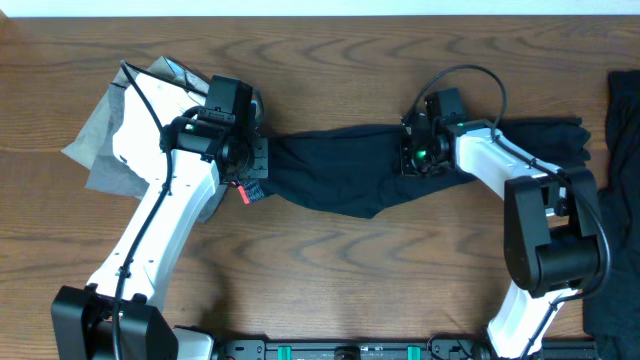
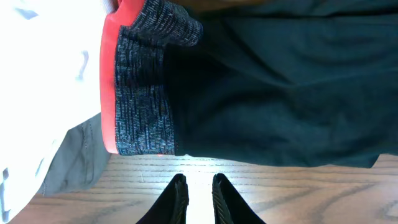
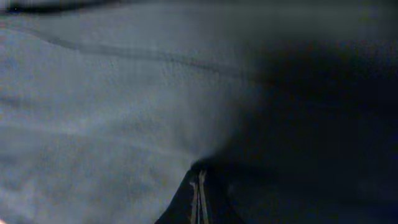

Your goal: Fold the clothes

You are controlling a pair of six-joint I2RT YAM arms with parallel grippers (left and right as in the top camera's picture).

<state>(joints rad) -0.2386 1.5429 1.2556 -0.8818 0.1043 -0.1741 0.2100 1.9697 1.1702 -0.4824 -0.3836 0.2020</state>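
Right fingers [image 3: 185,206] pinch black leggings [image 3: 93,124]; left fingers [image 2: 176,200] barely parted

Noted black leggings [image 1: 330,180] with a speckled grey waistband [image 2: 140,93] edged coral-red; found a white garment [image 2: 43,62] and a grey garment [image 1: 95,150] at left, another black piece [image 1: 622,120] at right, over brown wood-grain desk [image 1: 300,280].

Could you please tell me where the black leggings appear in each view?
Overhead: the black leggings stretch left to right across the middle of the table.
Left wrist: the black leggings fill the upper right, bare table below.
Right wrist: the black leggings fill the frame as dark fabric.
Shared landmark: the coral-red waistband edge, at the leggings' left end overhead and left of centre in the left wrist view; absent from the right wrist view.
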